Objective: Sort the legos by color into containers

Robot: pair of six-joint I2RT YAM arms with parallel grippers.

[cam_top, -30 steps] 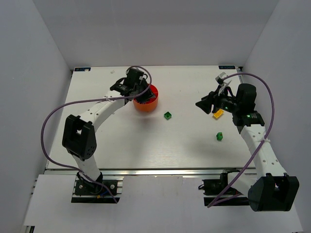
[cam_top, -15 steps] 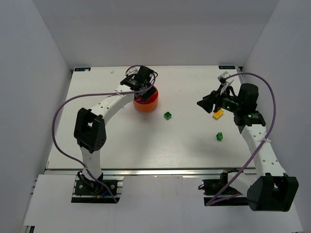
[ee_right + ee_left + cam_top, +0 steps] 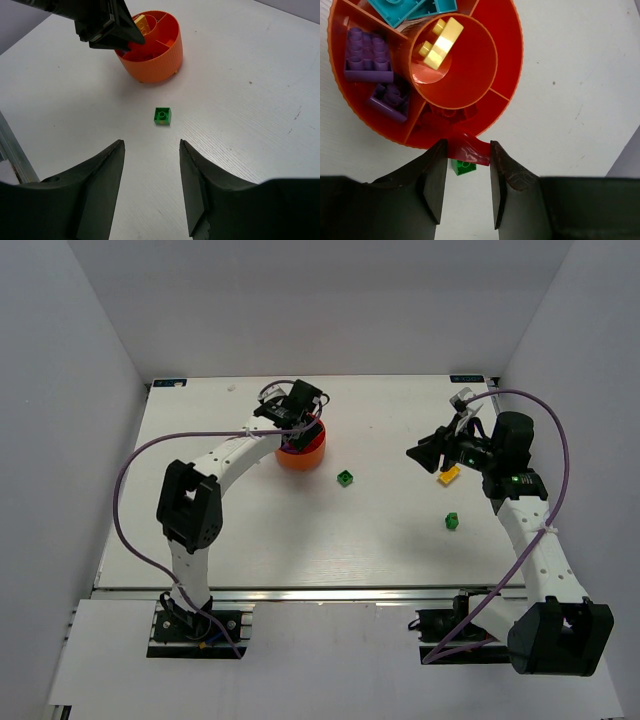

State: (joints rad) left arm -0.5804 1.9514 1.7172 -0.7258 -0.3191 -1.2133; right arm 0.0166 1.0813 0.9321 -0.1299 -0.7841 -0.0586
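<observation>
A white counter (image 3: 250,530) boxed in by plain white walls, with two robot arms mounted at its near edge. A round orange bowl (image 3: 307,460) sits toward the back, left of centre. It is divided into wedge-shaped compartments around a central cup (image 3: 470,65).

The left arm curves over to the bowl. The left hand (image 3: 468,149) hangs above the bowl's rim on the side facing the middle of the counter. Its two dark fingers are closed on a red brick (image 3: 476,153), which spans the gap between them right at the rim.

Inside the bowl, a yellow brick (image 3: 440,42) lies tilted in the central cup. Two purple bricks (image 3: 367,55) fill the compartment beside it, and cyan bricks (image 3: 405,7) show in the next compartment at the edge of the wrist view. The wedge nearest the fingers holds something dark red, too shadowed to make out.

A green brick (image 3: 162,116) rests on the bare counter near the bowl, toward the centre, hollow underside up and touching nothing.

The right arm reaches up the right side of the counter. The right hand (image 3: 151,150) points toward the bowl from well away, raised above the surface. Its fingers stand apart with nothing between them.

A loose yellow brick (image 3: 449,476) lies on the counter close by the right wrist. A second green brick (image 3: 451,521) sits nearer the front edge, just beside the right forearm.
</observation>
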